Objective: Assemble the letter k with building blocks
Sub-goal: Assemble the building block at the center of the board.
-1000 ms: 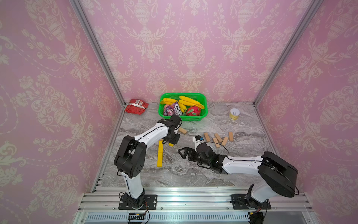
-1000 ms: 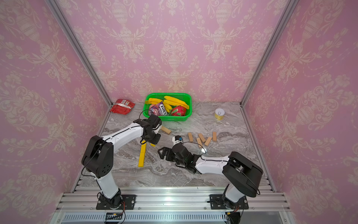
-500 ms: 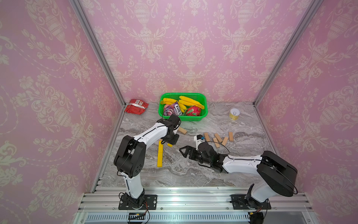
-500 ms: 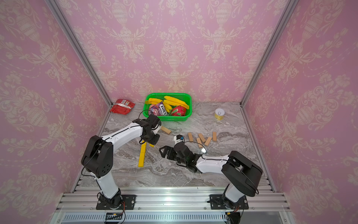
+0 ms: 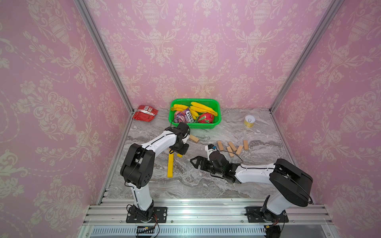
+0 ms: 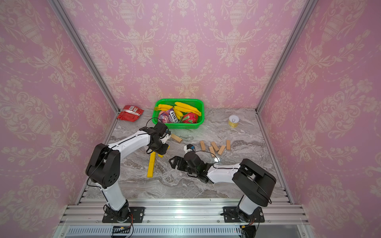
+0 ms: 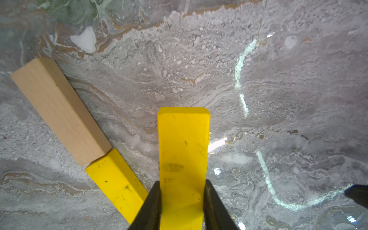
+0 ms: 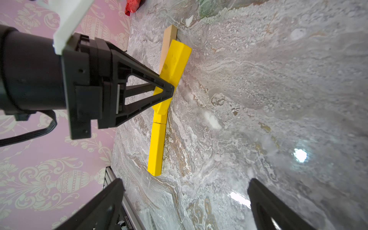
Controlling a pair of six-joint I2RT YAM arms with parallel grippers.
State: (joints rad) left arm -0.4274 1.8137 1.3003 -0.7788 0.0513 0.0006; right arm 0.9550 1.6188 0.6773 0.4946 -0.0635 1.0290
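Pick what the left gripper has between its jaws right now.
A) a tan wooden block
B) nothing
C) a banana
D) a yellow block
D: in the left wrist view the left gripper has its jaws closed on both sides of a yellow block, while the tan block lies free on the table.

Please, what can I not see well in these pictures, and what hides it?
Both top views: the left tool covers the tan wooden stem block and most of the flat bright yellow block it grips.
Left wrist view: the gripped end of that yellow block is cut off by the picture edge.
Both top views: the print on the small yellow can is too small.
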